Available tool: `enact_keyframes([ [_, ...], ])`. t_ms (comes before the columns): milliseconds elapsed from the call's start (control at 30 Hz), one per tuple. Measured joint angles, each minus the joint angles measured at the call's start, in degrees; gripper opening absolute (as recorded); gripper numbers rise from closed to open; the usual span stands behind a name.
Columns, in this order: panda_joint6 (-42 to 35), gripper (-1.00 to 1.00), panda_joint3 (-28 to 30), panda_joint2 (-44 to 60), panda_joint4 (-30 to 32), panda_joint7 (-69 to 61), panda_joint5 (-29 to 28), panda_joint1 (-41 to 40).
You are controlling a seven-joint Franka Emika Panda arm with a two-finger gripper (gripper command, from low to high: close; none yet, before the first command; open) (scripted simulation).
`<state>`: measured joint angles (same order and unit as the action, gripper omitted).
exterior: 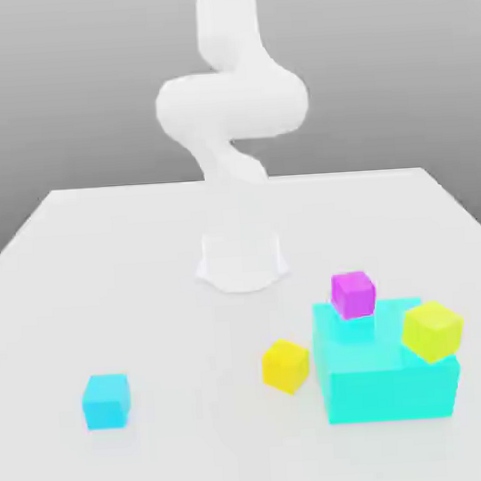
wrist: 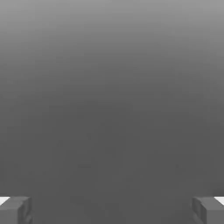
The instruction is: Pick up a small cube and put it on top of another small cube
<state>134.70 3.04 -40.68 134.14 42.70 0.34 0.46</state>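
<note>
Robot gripper [wrist: 112, 211] spread wide open, nothing between its fingers, small cyan cube [exterior: 106, 402] on table [exterior: 190, 338]

In the exterior view you get bright, nearly washed-out light; the white arm [exterior: 232, 105] almost melts into the pale table [exterior: 170, 329], with only faint shading. In the hand view you face dim grey, lightening smoothly toward one edge.

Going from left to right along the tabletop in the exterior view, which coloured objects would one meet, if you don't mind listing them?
Small cyan cube → orange-yellow cube → magenta cube → yellow-green cube; large cyan block left out, overlapping the last two.
</note>
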Motion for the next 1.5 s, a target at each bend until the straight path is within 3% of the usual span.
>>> enact_keyframes([
  [433, 15.25, 0.0, 15.09, 27.32, 12.37, -18.46, 4.27, 0.61],
  [667, 23.34, 0.0, 19.55, 41.95, 18.94, -28.75, 7.22, -3.11],
  [800, 28.34, 0.0, 17.91, 49.64, 20.35, -33.98, 10.64, -6.11],
  [967, 35.02, 0.0, 8.88, 58.56, 18.52, -40.78, 19.37, -13.27],
  [1000, 35.94, -1.0, 7.42, 59.73, 18.27, -41.52, 20.33, -14.52],
  [1233, 35.87, -1.0, 7.31, 59.71, 18.28, -41.34, 20.09, -14.68],
  [1400, 30.08, -1.0, 14.23, 51.88, 20.09, -34.85, 11.47, -9.69],
  [1500, 25.87, -1.0, 14.79, 46.88, 20.78, -31.34, 6.75, -7.85],
])
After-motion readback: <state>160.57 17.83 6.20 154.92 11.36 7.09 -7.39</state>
